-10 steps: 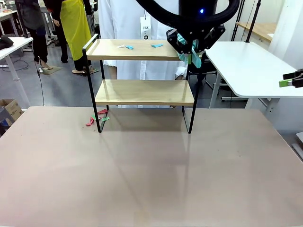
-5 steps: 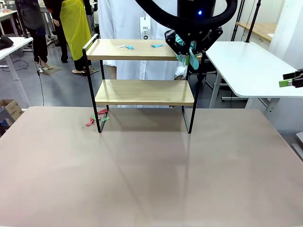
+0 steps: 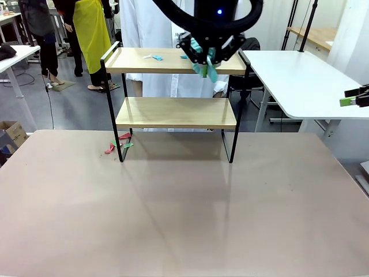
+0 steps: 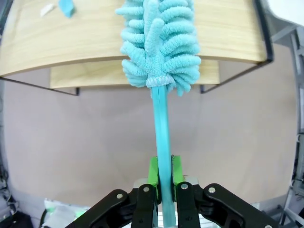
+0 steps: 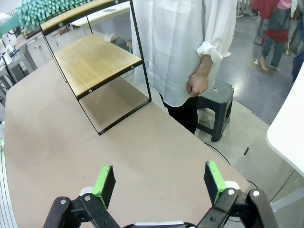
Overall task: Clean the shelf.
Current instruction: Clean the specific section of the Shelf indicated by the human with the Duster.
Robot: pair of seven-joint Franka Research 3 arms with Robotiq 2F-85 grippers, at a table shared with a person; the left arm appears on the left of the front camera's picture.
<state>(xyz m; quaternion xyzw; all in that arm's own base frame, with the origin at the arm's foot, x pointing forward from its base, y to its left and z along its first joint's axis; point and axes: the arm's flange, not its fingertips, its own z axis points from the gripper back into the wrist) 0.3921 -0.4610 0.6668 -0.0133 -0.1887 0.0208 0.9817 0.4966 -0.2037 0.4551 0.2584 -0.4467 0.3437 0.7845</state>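
The two-tier shelf [image 3: 173,112] of light wooden boards in a thin black frame stands at the far middle of the wide tan table [image 3: 184,219]. Over its top board, the fluffy teal microfibre duster [image 3: 205,69] has slid from the right end toward the middle. Its handle is clamped between the green pads of the left gripper [image 4: 161,167]. The sweep looks under way, with small white and blue paper scraps [image 3: 153,57] lying ahead of it. The right gripper [image 5: 160,183] waits off to the side, fingers wide apart.
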